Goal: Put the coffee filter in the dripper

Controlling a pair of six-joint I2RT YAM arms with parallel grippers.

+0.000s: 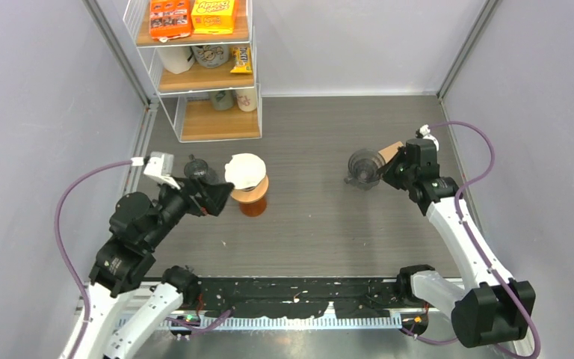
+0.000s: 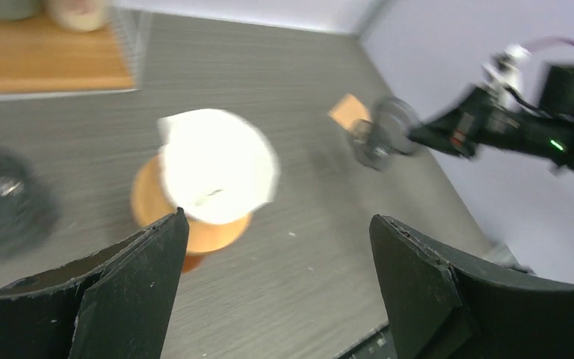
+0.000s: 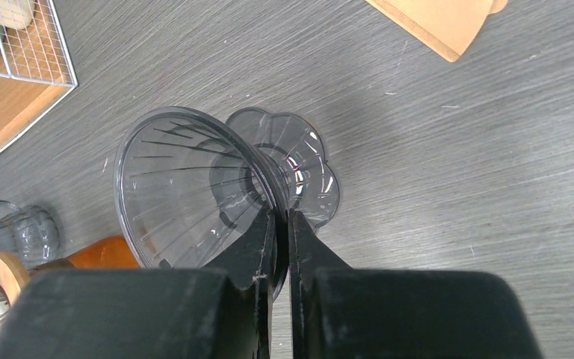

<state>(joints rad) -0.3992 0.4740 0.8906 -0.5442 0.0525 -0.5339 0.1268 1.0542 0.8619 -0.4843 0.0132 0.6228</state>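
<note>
A white paper coffee filter (image 1: 244, 169) (image 2: 217, 163) sits on top of an orange vessel (image 1: 252, 202) (image 2: 202, 232) with a wooden collar. My left gripper (image 1: 220, 196) (image 2: 278, 217) stands wide open just left of it, with nothing between its fingers. A smoky clear dripper (image 1: 364, 167) (image 3: 194, 187) is upright at the right of the table. My right gripper (image 1: 386, 173) (image 3: 280, 215) is shut on it, pinching the rim of the cone. A brown paper filter (image 1: 391, 149) (image 3: 441, 22) lies flat beyond it.
A wire rack (image 1: 202, 67) with wooden shelves, snack boxes and cups stands at the back left. A clear glass jar (image 1: 194, 167) (image 3: 15, 228) sits close beside my left gripper. Grey walls close in the table on both sides.
</note>
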